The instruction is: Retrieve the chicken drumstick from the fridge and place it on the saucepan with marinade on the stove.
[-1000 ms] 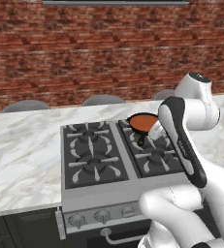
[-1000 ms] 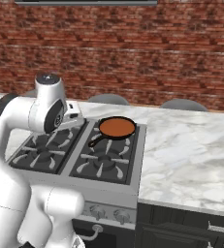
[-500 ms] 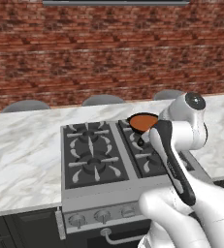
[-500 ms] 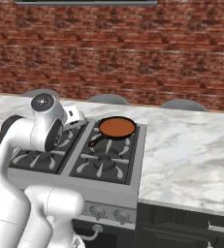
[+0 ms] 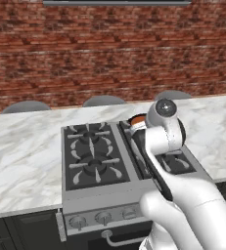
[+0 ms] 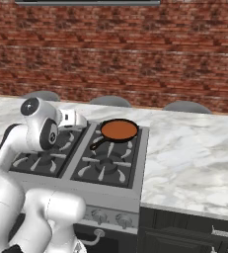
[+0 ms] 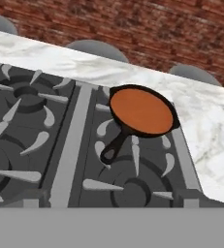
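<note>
The small round black saucepan with orange-brown marinade sits on the grey steel stove's rear-right burner, no drumstick visible; claw released and empty. Next, probably, the fridge must be reached.

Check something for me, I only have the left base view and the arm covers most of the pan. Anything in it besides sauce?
Observer: No. The hand view has the whole saucepan, and it holds just smooth orange-brown sauce.
Operator: Which burner is it on?
Observer: Rear right of the stove, seen from the right base view.
Operator: Handle direction?
Observer: The handle points toward the stove's front, angled slightly toward its middle.
</note>
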